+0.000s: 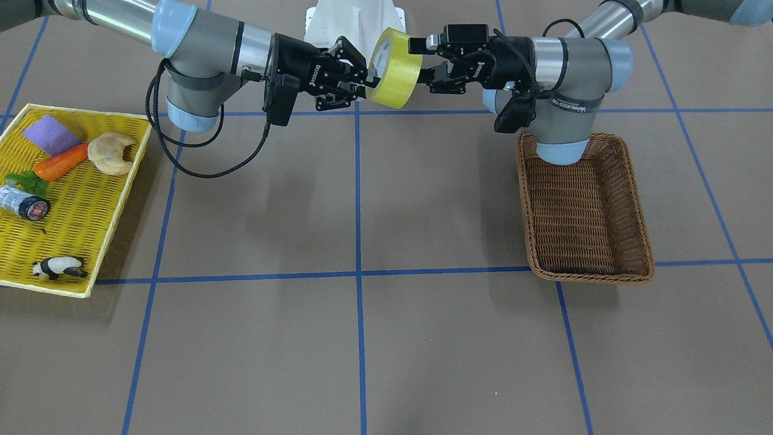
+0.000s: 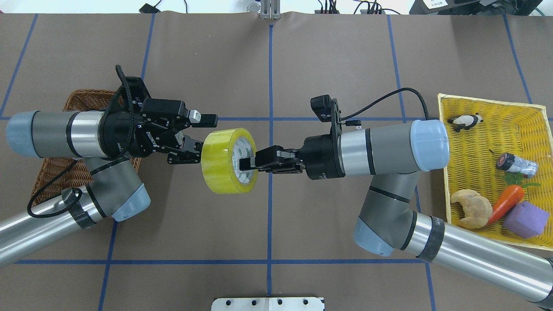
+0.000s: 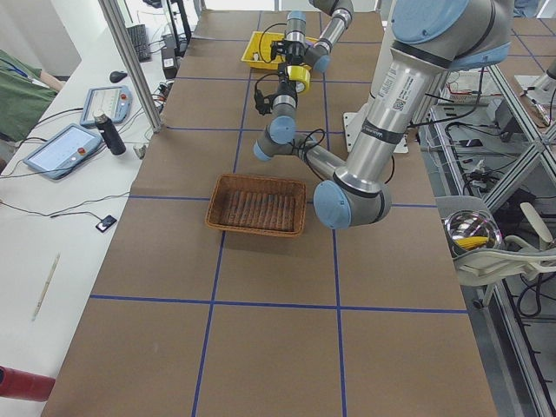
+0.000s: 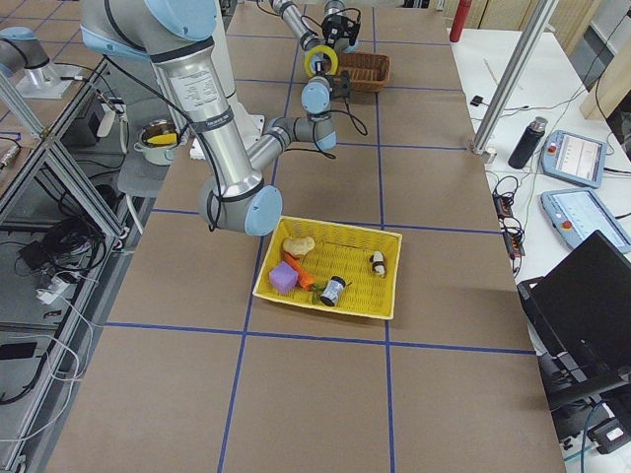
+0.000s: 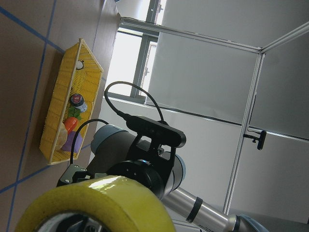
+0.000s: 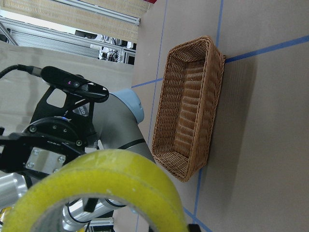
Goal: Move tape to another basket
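Glossy yellow tape (image 2: pixel 222 160) roll mid-air: right gripper (image 2: pixel 247 164) pinches its wall through the core, left gripper (image 2: pixel 208 134) spread wide beside it. Rectangular woven wicker basket (image 1: pixel 587 244) sits under the left arm.

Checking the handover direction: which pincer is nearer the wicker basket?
Left. The left pincer is on the side of the tape that faces the basket, and its arm passes above the basket. The right pincer is on the tape's opposite side, farther away.

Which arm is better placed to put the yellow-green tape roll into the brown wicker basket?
Left: the brown wicker basket sits under that arm; the left gripper straddles the yellow-green tape roll.
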### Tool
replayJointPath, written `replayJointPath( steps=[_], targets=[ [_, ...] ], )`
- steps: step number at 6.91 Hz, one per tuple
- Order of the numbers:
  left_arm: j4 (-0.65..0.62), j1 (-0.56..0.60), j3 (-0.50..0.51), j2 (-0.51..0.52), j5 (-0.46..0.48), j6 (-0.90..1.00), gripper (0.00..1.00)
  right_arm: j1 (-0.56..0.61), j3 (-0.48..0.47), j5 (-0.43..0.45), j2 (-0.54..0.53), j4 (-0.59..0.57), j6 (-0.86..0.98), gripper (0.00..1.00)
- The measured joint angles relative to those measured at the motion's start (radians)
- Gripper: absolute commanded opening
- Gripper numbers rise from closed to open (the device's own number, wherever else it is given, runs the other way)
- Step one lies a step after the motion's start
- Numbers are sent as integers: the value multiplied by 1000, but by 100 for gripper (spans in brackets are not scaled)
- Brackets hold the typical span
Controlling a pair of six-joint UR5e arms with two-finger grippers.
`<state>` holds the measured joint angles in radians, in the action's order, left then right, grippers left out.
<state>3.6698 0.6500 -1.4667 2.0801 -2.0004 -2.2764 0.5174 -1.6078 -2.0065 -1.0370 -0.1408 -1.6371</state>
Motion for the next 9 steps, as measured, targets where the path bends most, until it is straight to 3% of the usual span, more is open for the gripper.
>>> replayJointPath(
  steps=[1,3,4,5,6,9],
  targets=[
    [0,-8,1,0,0,0,73,0,0,0,0,1,0,0],
    [0,-20,2,0,0,1,48,0,-2,1,1,1,1,0],
    [0,-24,3,0,0,0,29,0,-2,2,1,1,1,0],
    [0,-26,3,-1,0,0,3,0,-2,2,1,1,1,37],
    [0,-27,3,-1,0,0,0,-1,0,3,-1,1,0,99],
    [1,-30,5,-2,-2,0,0,0,-6,23,8,2,-55,100]
  ],
)
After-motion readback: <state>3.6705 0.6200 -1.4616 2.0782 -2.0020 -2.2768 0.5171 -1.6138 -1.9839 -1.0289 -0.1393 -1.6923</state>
